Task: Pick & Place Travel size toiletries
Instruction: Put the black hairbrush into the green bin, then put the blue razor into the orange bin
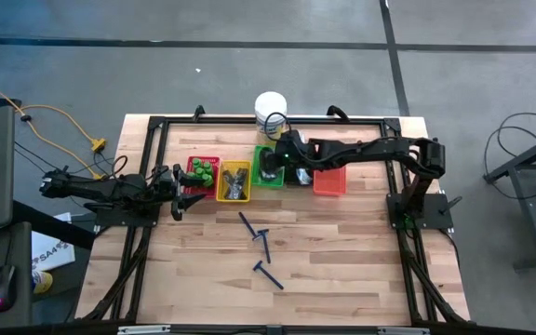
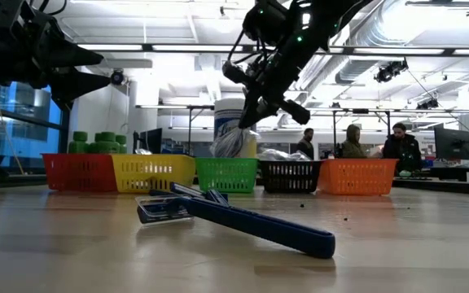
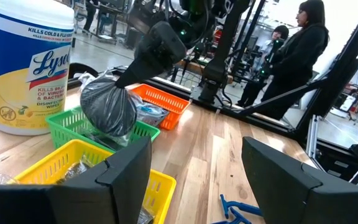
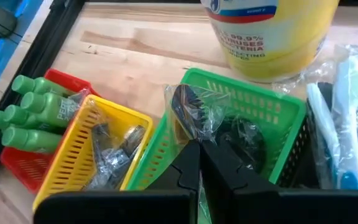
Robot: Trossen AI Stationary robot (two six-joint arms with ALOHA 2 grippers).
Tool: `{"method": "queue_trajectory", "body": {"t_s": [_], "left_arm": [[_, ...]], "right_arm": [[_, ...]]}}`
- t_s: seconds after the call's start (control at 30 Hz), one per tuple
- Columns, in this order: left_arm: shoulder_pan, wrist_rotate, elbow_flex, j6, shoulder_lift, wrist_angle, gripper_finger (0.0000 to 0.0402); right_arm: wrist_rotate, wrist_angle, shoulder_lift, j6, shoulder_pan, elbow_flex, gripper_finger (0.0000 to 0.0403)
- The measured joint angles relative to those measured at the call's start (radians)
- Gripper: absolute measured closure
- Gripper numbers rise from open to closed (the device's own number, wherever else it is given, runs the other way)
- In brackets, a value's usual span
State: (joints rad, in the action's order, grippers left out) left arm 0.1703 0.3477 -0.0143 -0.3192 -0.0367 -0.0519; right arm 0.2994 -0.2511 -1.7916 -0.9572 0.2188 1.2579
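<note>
My right gripper [image 4: 199, 152] reaches from the table's right over the green tray [image 1: 268, 177] and is shut on a dark shiny round bundle [image 3: 107, 109] in crinkled clear wrap. My left gripper [image 3: 194, 180] is open and waits near the table's left edge beside the red tray [image 1: 203, 172], touching nothing. The red tray holds small green pots [image 4: 33, 118], and the yellow tray [image 1: 234, 181] holds grey pieces [image 4: 114, 152]. Clear-sleeved sticks [image 4: 347, 106] lie in the black tray. Three dark-blue razors [image 1: 266, 244] lie flat on the wood nearer the table's near edge. My right gripper pinches the bundle's gathered top [image 3: 120, 84] between its two shut fingers [image 4: 185, 165]. The fingers slant down from above and from the table's right. The bundle hangs below the fingers over the green tray; whether its lower end touches what lies in the tray, I cannot tell.
A tall yellowish jar with a white lid [image 1: 271, 110] stands at the far edge behind the green tray. Five trays stand in a row, the orange one [image 1: 329, 181] at the right end. Bare wood [image 1: 342, 261] lies toward the near edge. People [image 2: 397, 146] stand beyond the table.
</note>
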Motion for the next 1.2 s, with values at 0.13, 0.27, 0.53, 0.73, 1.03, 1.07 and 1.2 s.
{"method": "queue_trajectory", "body": {"t_s": [0.13, 0.27, 0.53, 0.73, 1.03, 1.07, 1.2], "left_arm": [[0.0, 0.0, 0.0, 0.0, 0.0, 0.0, 0.016], [0.0, 0.0, 0.0, 0.0, 0.0, 0.0, 0.016], [0.0, 0.0, 0.0, 0.0, 0.0, 0.0, 0.016], [0.0, 0.0, 0.0, 0.0, 0.0, 0.0, 0.016], [0.0, 0.0, 0.0, 0.0, 0.0, 0.0, 0.016], [0.0, 0.0, 0.0, 0.0, 0.0, 0.0, 0.016], [0.0, 0.0, 0.0, 0.0, 0.0, 0.0, 0.016]], "right_arm": [[0.0, -0.002, 0.0, -0.03, -0.001, 0.0, 0.04], [-0.028, -0.006, 0.0, -0.042, -0.001, 0.0, 0.0398], [-0.063, -0.017, -0.011, -0.045, -0.012, 0.001, 0.0338], [-0.038, -0.029, -0.007, -0.07, -0.025, 0.001, 0.0266], [-0.067, -0.044, 0.057, -0.04, -0.103, 0.001, 0.0234], [-0.073, -0.047, 0.059, -0.037, -0.115, 0.001, 0.0234], [-0.144, -0.05, 0.06, -0.039, -0.158, 0.001, 0.0238]]}}
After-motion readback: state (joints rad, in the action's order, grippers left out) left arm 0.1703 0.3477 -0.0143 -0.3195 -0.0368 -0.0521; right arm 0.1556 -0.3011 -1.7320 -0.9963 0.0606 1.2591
